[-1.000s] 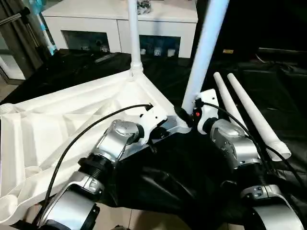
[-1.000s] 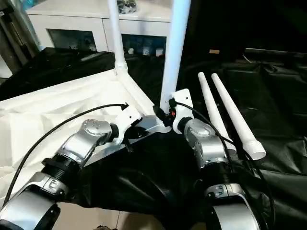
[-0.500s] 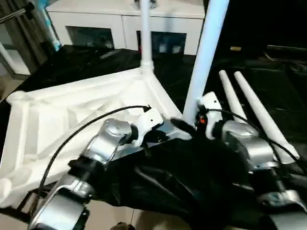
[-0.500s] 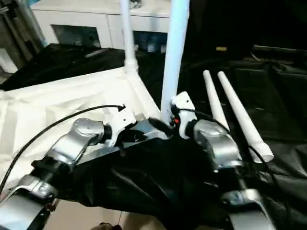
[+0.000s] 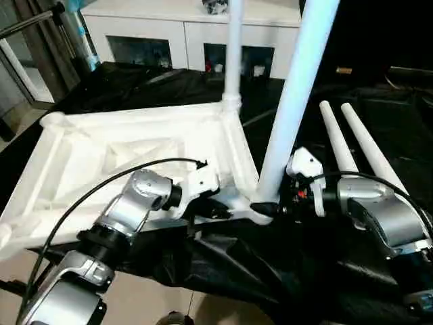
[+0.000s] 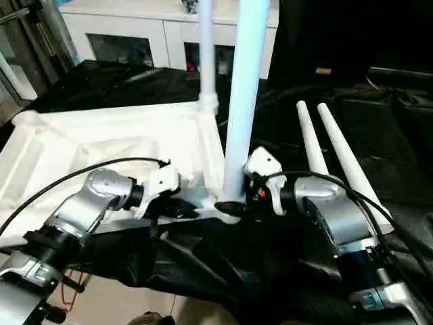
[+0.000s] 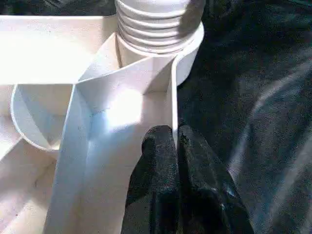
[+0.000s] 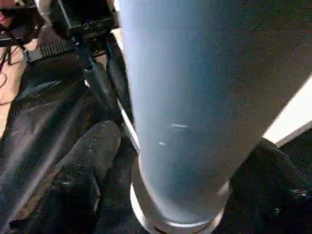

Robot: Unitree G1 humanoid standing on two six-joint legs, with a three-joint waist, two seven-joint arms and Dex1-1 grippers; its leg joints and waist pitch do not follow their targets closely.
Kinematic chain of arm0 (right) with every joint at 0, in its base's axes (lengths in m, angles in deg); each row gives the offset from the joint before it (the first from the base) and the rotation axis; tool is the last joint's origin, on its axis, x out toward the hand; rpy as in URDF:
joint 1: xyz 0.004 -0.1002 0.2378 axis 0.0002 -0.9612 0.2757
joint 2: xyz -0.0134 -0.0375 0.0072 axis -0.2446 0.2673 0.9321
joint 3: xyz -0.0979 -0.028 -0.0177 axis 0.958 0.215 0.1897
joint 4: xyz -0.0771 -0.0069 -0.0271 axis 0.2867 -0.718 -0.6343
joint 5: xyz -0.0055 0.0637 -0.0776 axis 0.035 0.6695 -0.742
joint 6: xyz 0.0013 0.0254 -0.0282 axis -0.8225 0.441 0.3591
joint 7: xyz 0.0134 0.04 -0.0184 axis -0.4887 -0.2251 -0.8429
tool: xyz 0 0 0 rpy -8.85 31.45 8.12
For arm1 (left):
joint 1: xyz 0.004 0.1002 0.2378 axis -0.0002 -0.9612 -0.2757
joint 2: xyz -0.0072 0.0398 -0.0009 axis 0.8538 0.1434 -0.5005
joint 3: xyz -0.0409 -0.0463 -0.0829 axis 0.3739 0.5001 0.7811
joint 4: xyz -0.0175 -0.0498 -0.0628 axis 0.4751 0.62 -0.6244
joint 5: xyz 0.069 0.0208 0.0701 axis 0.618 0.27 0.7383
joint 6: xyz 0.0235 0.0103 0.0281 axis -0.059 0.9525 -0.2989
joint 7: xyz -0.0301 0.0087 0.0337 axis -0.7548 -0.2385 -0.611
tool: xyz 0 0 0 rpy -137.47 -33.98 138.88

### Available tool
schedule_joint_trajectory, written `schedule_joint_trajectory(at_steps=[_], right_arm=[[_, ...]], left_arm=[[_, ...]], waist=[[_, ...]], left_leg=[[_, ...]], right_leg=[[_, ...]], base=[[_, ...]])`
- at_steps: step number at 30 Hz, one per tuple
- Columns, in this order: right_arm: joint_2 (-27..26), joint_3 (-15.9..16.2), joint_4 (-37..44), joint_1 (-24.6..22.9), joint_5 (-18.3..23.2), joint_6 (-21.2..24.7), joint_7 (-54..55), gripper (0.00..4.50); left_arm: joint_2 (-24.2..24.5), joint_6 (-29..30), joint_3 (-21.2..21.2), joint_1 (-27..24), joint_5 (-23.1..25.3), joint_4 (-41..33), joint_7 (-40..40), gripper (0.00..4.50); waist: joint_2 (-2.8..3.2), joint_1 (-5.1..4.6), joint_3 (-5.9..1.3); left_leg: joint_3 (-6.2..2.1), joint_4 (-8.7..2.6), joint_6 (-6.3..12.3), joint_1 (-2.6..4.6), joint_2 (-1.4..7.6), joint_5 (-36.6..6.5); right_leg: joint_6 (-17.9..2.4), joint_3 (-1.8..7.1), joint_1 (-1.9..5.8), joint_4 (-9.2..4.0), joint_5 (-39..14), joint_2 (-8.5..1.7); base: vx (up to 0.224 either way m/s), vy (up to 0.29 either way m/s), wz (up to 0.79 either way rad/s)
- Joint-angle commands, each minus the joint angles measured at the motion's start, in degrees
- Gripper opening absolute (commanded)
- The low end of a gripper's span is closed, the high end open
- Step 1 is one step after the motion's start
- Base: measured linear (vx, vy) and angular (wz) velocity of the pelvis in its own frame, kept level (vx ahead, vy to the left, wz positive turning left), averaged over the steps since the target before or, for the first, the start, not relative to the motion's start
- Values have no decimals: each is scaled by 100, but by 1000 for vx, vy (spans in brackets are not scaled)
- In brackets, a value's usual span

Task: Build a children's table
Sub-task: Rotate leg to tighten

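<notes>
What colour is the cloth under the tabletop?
Black cloth, clearest in the left eye view.

Head stereo pair looks forward and down over my forearms; both eyes share upturned tabletop [image 5: 101, 152]. My left wrist camera sits close along shut left gripper [image 7: 176, 141] at corner socket. Right wrist camera very near upright leg [image 8: 195, 97].

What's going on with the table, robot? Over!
Left tool shut on the tabletop rim. Right tool around the near upright leg at its socket. Second leg standing; two legs lying on the black cloth. Nothing in the way.
</notes>
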Motion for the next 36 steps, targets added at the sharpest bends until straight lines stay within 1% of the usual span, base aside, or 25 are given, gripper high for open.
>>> schedule_joint_trajectory(at_steps=[1,6,7,8,10,14,16,18,19,21,22,23,24,25,26,27,28,29,30,31,32,33,34,35,36], right_arm=[[25,375,-26,-125,-180,87,-125,325],[16,484,-8,-163,-285,91,-69,287],[2,504,8,-180,-293,108,-52,268],[-11,512,14,-187,-293,119,-41,268],[-28,532,14,-199,-287,123,-13,247],[-121,475,-48,-255,-231,155,67,232],[-292,360,-132,-344,-149,210,254,221],[-330,335,-147,-362,-129,247,298,218],[-470,265,-227,-402,-113,297,498,210],[-531,238,-270,-414,-120,302,596,208],[-613,199,-331,-422,-136,274,738,206],[-613,199,-331,-422,-136,274,738,206],[-751,120,-455,-410,-165,254,989,205],[-1089,-92,-745,-370,-215,245,1585,204],[-1115,-107,-765,-366,-220,248,1628,204],[-1392,-258,-977,-313,-262,283,2065,203],[-1468,-292,-1033,-294,-272,294,2172,203],[-1649,-377,-1163,-223,-258,344,2403,202],[-1769,-434,-1250,-174,-245,378,2556,202],[-1976,-536,-1424,-62,-201,435,2811,202],[-2303,-696,-1796,179,-190,482,3306,202],[-2346,-719,-1853,214,-197,484,3378,202],[-2458,-770,-2021,327,-198,505,3521,202],[-2504,-782,-2101,383,-194,518,3546,202],[-2565,-801,-2230,462,-214,506,3600,202]], left_arm=[[-68,-230,-58,108,-263,-419,-262,0],[-32,-264,-50,95,-249,-416,-337,0],[-30,-263,-50,87,-248,-422,-339,0],[-33,-260,-47,81,-251,-422,-332,0],[-39,-257,-44,75,-249,-419,-325,0],[-83,-208,-27,70,-250,-400,-275,0],[-196,-137,12,98,-231,-317,-112,0],[-225,-100,26,105,-232,-303,-77,0],[-324,-56,70,142,-236,-247,54,0],[-361,-36,81,157,-239,-228,97,0],[-402,-21,93,175,-232,-200,161,0],[-402,-21,93,175,-232,-200,161,0],[-461,15,115,212,-198,-139,296,0],[-629,106,183,318,-102,54,697,0],[-644,108,189,328,-92,72,735,0],[-808,155,261,438,0,273,1152,0],[-858,174,284,471,22,332,1273,0],[-973,237,324,539,54,433,1505,0],[-1050,285,350,583,74,497,1657,0],[-1181,379,385,653,96,585,1875,0],[-1410,508,448,764,109,704,2215,0],[-1441,524,457,780,110,720,2257,0],[-1521,553,456,813,120,747,2329,0],[-1553,544,438,824,134,754,2338,0],[-1587,497,411,836,163,773,2340,0]], waist=[[-15,-20,-402],[-11,-23,-409],[-13,-22,-411],[-15,-23,-416],[-11,-24,-418],[-7,-31,-419],[-9,-34,-411],[-5,-31,-409],[-9,-42,-392],[2,-61,-358],[-10,-71,-340],[-15,-86,-333],[-15,-86,-333],[24,-120,-294],[-4,-155,-279],[-9,-174,-285],[-10,-209,-281],[-7,-254,-285],[-1,-269,-278],[-6,-283,-274],[5,-314,-267],[9,-331,-266],[76,-354,-268],[38,-386,-273],[38,-389,-288]], left_leg=[[-183,-347,356,197,389,-766],[-185,-337,352,190,384,-740],[-183,-333,356,191,383,-728],[-185,-331,361,189,381,-722],[-186,-328,374,189,382,-709],[-185,-320,393,186,378,-701],[-182,-324,366,188,377,-777],[-184,-326,332,196,378,-822],[-184,-338,287,193,374,-909],[-191,-365,151,213,366,-1224],[-198,-387,53,236,365,-1435],[-198,-392,-10,241,356,-1525],[-198,-392,-10,241,356,-1525],[-202,-410,-123,276,344,-1808],[-228,-428,-214,298,329,-2013],[-242,-432,-252,302,328,-2052],[-238,-435,-274,306,320,-2090],[-264,-436,-316,320,328,-2167],[-265,-449,-320,317,326,-2188],[-277,-455,-316,314,317,-2258],[-261,-448,-322,328,308,-2314],[-281,-449,-356,337,309,-2358],[-302,-451,-382,338,294,-2433],[-312,-475,-372,319,302,-2472],[-321,-488,-357,297,306,-2412]], right_leg=[[-1486,250,232,-346,113,-513],[-1495,251,233,-336,137,-515],[-1495,253,233,-334,164,-515],[-1501,251,239,-328,184,-518],[-1506,248,234,-324,211,-512],[-1508,249,235,-323,230,-512],[-1508,255,228,-335,111,-515],[-1500,254,223,-346,16,-513],[-1491,258,217,-361,-137,-511],[-1444,258,207,-409,-628,-519],[-1366,268,201,-449,-1004,-522],[-1303,280,200,-470,-1232,-530],[-1303,280,200,-470,-1232,-530],[-1219,285,148,-522,-1704,-527],[-1138,278,153,-556,-2056,-537],[-1096,277,157,-561,-2162,-542],[-1073,277,145,-571,-2237,-535],[-1022,279,137,-584,-2349,-541],[-1031,277,132,-591,-2342,-540],[-988,268,140,-609,-2398,-534],[-1018,277,103,-614,-2423,-538],[-1022,269,101,-616,-2489,-548],[-979,253,116,-623,-2573,-548],[-944,242,142,-641,-2475,-535],[-952,242,172,-617,-2325,-532]], base=[[0,0,0],[0,0,0],[0,0,0],[0,0,0],[0,0,0],[0,0,0],[0,0,0],[0,0,0],[0,0,0],[0,0,0],[0,0,0],[0,0,0],[0,0,0],[0,0,0],[0,0,0],[0,0,0],[0,0,0],[0,0,0],[0,0,0],[0,0,0],[0,0,0],[0,0,0],[0,0,0],[0,0,0],[0,0,0]])
